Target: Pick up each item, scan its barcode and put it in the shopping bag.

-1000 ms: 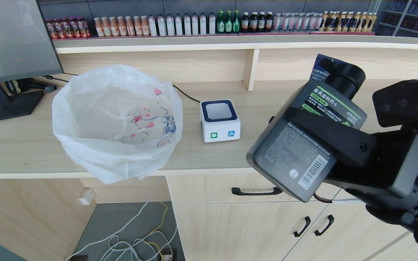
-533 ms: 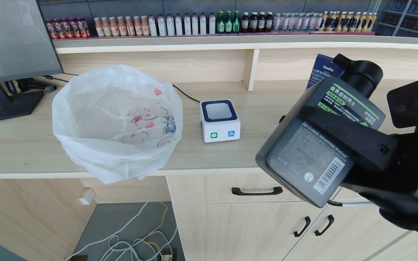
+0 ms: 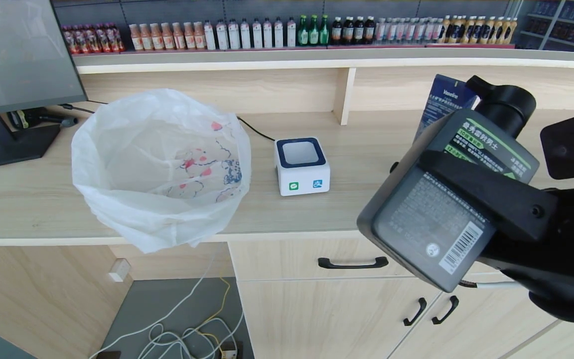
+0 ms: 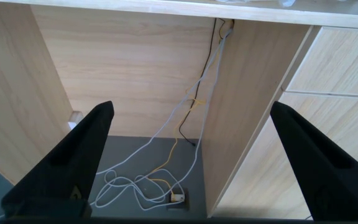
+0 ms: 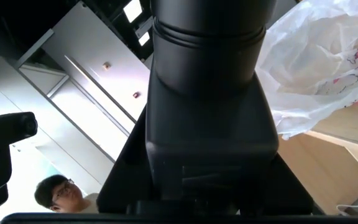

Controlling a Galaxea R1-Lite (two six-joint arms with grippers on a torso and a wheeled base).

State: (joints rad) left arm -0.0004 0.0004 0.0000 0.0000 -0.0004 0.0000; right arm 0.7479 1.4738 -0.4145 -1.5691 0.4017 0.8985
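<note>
A dark grey bottle [image 3: 416, 224] with a black cap hangs in the air at the right, above the counter's front edge. My right gripper [image 3: 436, 167] is shut on it, one finger lying across its label side. Its white barcode [image 3: 461, 248] sits near the base, turned toward the head camera. From the right wrist the bottle [image 5: 210, 124] is seen from its narrow side. The white scanner cube [image 3: 301, 166] with a dark blue top stands mid-counter, left of the bottle. The open white shopping bag [image 3: 160, 164] stands farther left. Below the counter my left gripper [image 4: 191, 112] is open and holds nothing.
A monitor [image 3: 18, 55] stands at the counter's back left. A blue tube [image 3: 441, 99] stands behind the held bottle. Drink bottles [image 3: 287, 30] line the rear shelf. Cables [image 3: 192, 329] lie on the floor under the counter, and drawers with black handles [image 3: 352, 263] face me.
My right gripper has carried the bottle to the right and slightly down, away from the scanner. Bag and scanner have not moved.
</note>
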